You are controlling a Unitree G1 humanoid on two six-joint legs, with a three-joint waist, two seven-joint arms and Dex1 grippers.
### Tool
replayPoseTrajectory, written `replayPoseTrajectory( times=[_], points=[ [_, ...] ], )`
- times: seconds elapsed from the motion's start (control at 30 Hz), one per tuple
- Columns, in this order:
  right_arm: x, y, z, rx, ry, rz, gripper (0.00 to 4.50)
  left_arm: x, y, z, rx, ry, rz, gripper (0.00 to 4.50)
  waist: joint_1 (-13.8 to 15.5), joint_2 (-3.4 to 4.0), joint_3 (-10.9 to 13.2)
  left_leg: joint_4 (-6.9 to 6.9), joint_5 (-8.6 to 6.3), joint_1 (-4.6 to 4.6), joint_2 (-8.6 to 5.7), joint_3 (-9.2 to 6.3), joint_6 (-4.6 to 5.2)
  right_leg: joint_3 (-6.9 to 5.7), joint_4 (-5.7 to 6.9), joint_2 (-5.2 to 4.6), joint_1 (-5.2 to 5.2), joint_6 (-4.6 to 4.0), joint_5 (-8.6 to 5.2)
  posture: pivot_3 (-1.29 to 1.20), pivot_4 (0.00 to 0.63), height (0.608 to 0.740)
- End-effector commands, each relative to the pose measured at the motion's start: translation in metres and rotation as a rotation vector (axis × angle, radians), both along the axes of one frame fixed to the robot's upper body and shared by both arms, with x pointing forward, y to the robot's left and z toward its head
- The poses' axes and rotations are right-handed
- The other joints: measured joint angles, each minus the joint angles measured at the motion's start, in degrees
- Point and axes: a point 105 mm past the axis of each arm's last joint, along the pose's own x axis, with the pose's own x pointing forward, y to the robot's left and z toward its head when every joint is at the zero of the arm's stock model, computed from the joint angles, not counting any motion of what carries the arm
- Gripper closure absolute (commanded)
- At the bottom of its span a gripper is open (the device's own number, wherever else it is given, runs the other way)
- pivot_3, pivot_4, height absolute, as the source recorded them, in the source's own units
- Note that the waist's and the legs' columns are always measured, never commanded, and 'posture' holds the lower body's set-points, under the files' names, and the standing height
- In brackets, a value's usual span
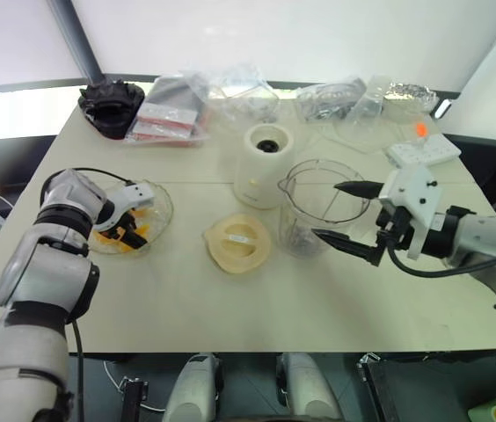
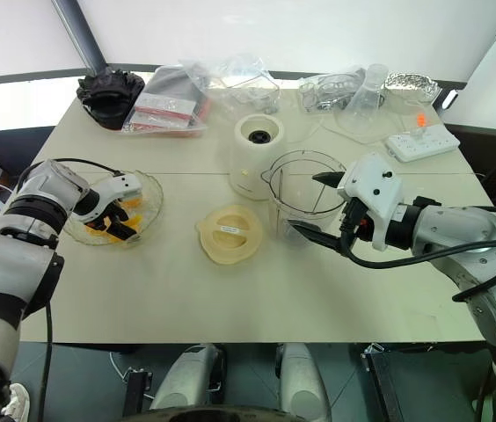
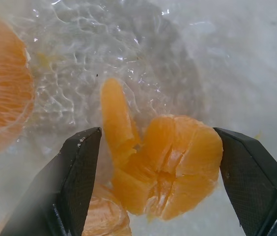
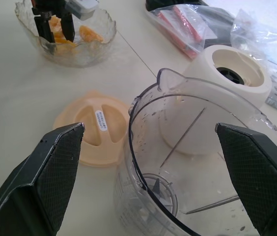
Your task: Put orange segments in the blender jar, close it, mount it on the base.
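At the table's left, the left gripper point(image 3: 158, 182) is lowered into the glass dish point(image 1: 162, 204), its fingers spread on either side of a clump of orange segments point(image 3: 165, 164) without visibly touching it. A cream lid point(image 1: 238, 243) lies flat near the middle. The blender jar point(image 1: 318, 207) stands upright, mouth up, just beside the base point(image 1: 264, 167). The right gripper point(image 1: 346, 215) is held level, fingers wide apart, flanking the jar.

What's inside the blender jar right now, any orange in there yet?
Inside the blender jar only the blade hub at the bottom and the wall ribs are visible, with no fruit. The orange segments are in the glass dish, where the left gripper jaws flank a cluster.
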Motion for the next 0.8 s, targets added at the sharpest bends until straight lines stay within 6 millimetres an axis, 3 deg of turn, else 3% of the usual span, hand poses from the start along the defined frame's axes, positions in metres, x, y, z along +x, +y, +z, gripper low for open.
replayPoseTrajectory(
  times=[0.03, 0.1, 0.17, 0.33, 0.67, 0.8],
  points=[
    [-0.002, 0.003, 0.01, -0.004, -0.06, 0.012, 0.0, -0.004, 0.005, -0.003, 0.018, 0.018, -0.01, 0.79, 0.0, 0.0, 0.0, 0.0, 0.0, 0.0, 0.0, 0.0, 0.0, 0.0, 0.01, 0.0, 0.0, 0.0, 0.0, 0.0, 0.15, 0.74],
    [-0.002, 0.003, 0.011, -0.004, -0.065, 0.008, 0.0, -0.003, 0.004, -0.003, 0.021, 0.014, -0.013, 0.79, 0.0, 0.0, 0.0, 0.01, 0.0, 0.0, 0.0, 0.0, 0.0, 0.0, 0.02, 0.0, 0.0, 0.0, 0.0, 0.0, 0.15, 0.74],
    [-0.001, 0.003, 0.012, -0.004, -0.069, 0.007, 0.0, -0.002, 0.003, -0.003, 0.021, 0.01, -0.018, 1.37, 0.0, 0.0, 0.0, 0.02, 0.0, 0.0, 0.0, 0.0, 0.0, 0.0, 0.02, 0.0, 0.0, 0.0, 0.0, 0.0, 0.15, 0.74],
    [0.0, 0.003, 0.012, -0.007, -0.075, 0.004, 0.0, -0.001, 0.001, -0.003, 0.023, 0.0, -0.024, 3.64, 0.0, 0.0, 0.0, 0.04, 0.0, 0.01, -0.01, -0.01, 0.0, 0.0, 0.08, 0.0, 0.0, 0.01, 0.0, 0.0, 0.15, 0.74],
    [0.002, 0.002, 0.015, -0.01, -0.093, -0.004, 0.0, 0.006, -0.007, 0.003, -0.048, -0.04, 0.01, 3.64, 0.0, 0.0, 0.0, 0.56, -0.01, -0.03, 0.03, -0.14, 0.01, -0.04, 0.56, 0.03, -0.01, -0.04, -0.04, 0.0, 0.15, 0.74],
    [0.003, 0.003, 0.015, -0.01, -0.096, -0.003, 0.0, 0.022, -0.024, 0.035, -0.259, -0.13, 0.133, 3.64, 0.2, -0.12, 0.1, 0.75, -0.01, -0.09, 0.06, -0.22, 0.01, -0.02, 0.58, 0.02, 0.0, -0.2, -0.13, 0.0, 0.15, 0.74]
  ],
)
